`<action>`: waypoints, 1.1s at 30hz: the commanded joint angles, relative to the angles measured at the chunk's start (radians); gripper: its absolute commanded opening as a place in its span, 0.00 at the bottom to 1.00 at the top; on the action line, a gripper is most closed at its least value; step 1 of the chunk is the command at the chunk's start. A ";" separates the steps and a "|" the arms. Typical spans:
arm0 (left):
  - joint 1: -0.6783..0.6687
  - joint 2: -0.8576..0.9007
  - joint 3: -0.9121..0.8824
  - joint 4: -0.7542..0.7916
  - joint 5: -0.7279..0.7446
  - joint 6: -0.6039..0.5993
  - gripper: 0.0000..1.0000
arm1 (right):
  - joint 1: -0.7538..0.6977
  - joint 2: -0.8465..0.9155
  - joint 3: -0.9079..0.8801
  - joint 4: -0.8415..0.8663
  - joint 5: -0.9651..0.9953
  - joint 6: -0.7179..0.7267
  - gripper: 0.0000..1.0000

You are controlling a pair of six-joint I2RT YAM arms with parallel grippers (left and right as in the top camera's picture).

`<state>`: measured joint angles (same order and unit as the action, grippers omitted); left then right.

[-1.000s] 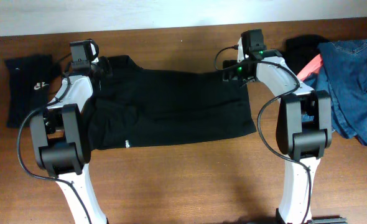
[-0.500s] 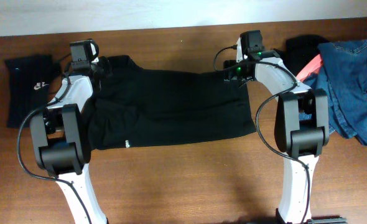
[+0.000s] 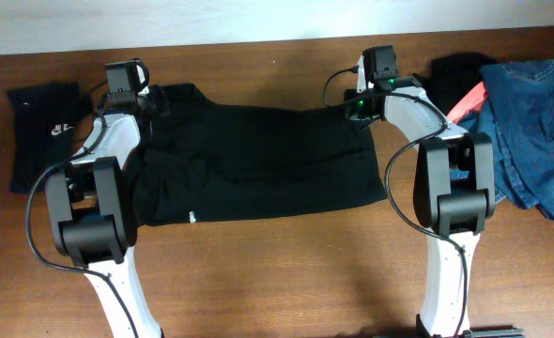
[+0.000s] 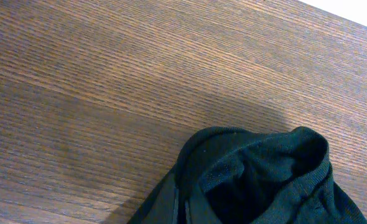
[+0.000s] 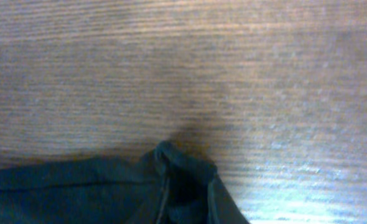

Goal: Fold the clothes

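Note:
The large black shirt (image 3: 258, 160) lies spread flat across the middle of the wooden table. My left gripper (image 3: 150, 99) is at the shirt's far left corner. In the left wrist view it (image 4: 182, 208) is shut, with a bunched fold of black fabric (image 4: 258, 168) pinched and puffed up ahead of it. My right gripper (image 3: 357, 108) is at the far right corner. In the right wrist view it (image 5: 190, 202) is closing on a small raised peak of the black cloth (image 5: 171, 158).
A folded black garment with a white swoosh (image 3: 44, 131) lies at the far left. At the right edge is a heap of blue denim (image 3: 530, 131), with a coral-pink piece (image 3: 469, 101) and another black piece (image 3: 455, 70). Bare wood (image 3: 286, 272) lies in front of the shirt.
The right gripper's jaws have nearly closed onto the shirt's far right corner. The left gripper and the shirt have stayed where they were.

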<state>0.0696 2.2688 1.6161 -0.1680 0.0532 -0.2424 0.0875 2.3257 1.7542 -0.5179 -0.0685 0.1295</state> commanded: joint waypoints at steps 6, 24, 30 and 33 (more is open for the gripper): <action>-0.001 0.008 0.034 0.018 0.011 0.014 0.01 | 0.002 0.035 0.011 0.002 -0.001 0.001 0.04; -0.002 0.008 0.147 -0.107 0.015 0.014 0.01 | 0.001 -0.018 0.021 -0.013 -0.002 -0.002 0.04; -0.001 -0.011 0.147 -0.106 0.015 0.014 0.01 | 0.001 -0.048 0.021 -0.021 -0.002 -0.002 0.04; -0.001 -0.030 0.147 -0.107 0.015 0.014 0.01 | 0.002 -0.074 0.021 -0.030 -0.002 -0.014 0.04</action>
<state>0.0696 2.2688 1.7397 -0.2737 0.0566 -0.2424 0.0875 2.3169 1.7580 -0.5419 -0.0692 0.1272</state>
